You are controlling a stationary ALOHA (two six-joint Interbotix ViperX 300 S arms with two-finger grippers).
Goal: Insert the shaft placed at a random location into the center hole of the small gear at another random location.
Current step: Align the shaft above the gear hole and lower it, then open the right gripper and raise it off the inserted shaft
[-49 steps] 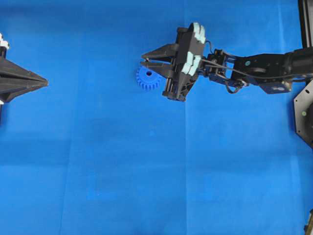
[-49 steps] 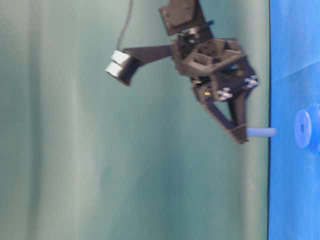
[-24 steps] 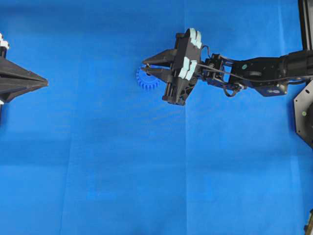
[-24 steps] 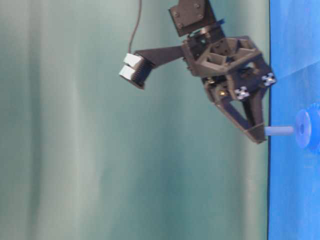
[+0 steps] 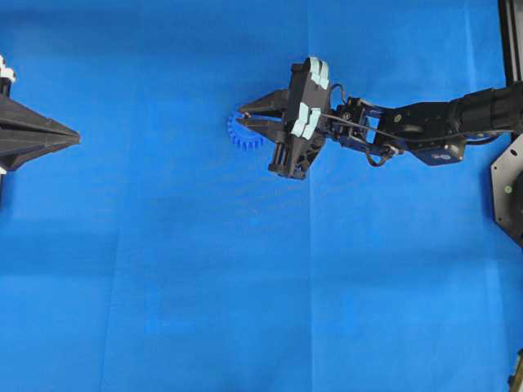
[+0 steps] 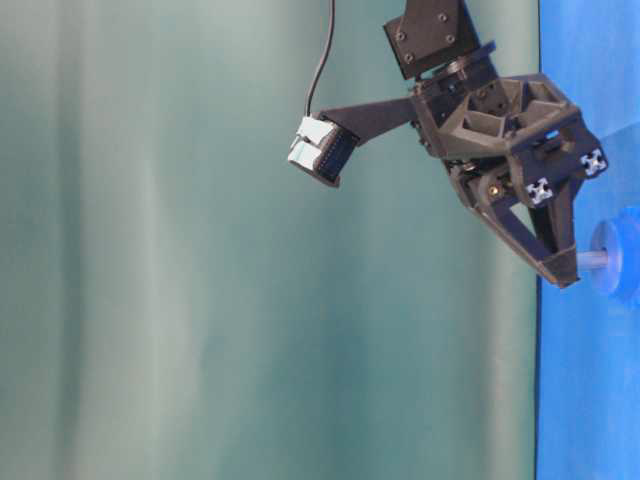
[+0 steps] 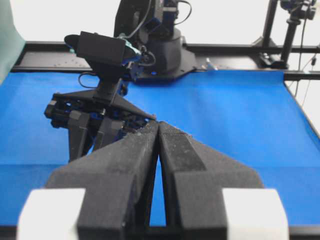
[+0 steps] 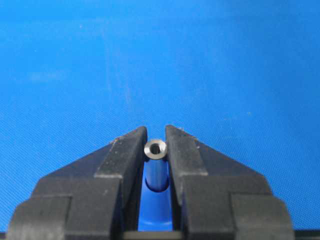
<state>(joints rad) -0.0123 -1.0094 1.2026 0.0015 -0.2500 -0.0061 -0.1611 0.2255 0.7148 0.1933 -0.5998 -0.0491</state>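
Observation:
My right gripper (image 5: 243, 115) is shut on the shaft (image 8: 155, 149), a small silver-grey pin held upright between the fingertips. It stands directly over the small gear (image 5: 243, 140), whose blue teeth show beneath the fingers. In the table-level view the shaft (image 6: 592, 259) spans the short gap from the fingertip to the gear's hub (image 6: 606, 258), with its lower end at the center hole. In the right wrist view the gear (image 8: 156, 212) shows blue below the pin. My left gripper (image 5: 75, 139) is shut and empty at the far left, also in its own view (image 7: 158, 128).
A blue mat (image 5: 245, 286) covers the table. A black frame rail (image 5: 511, 33) and the right arm's base plate (image 5: 508, 192) stand at the right edge. A green curtain (image 6: 200, 300) backs the table-level view.
My right gripper has moved down toward the gear with the shaft. The exposed length of shaft between fingertip and hub has shrunk. The left arm has not moved.

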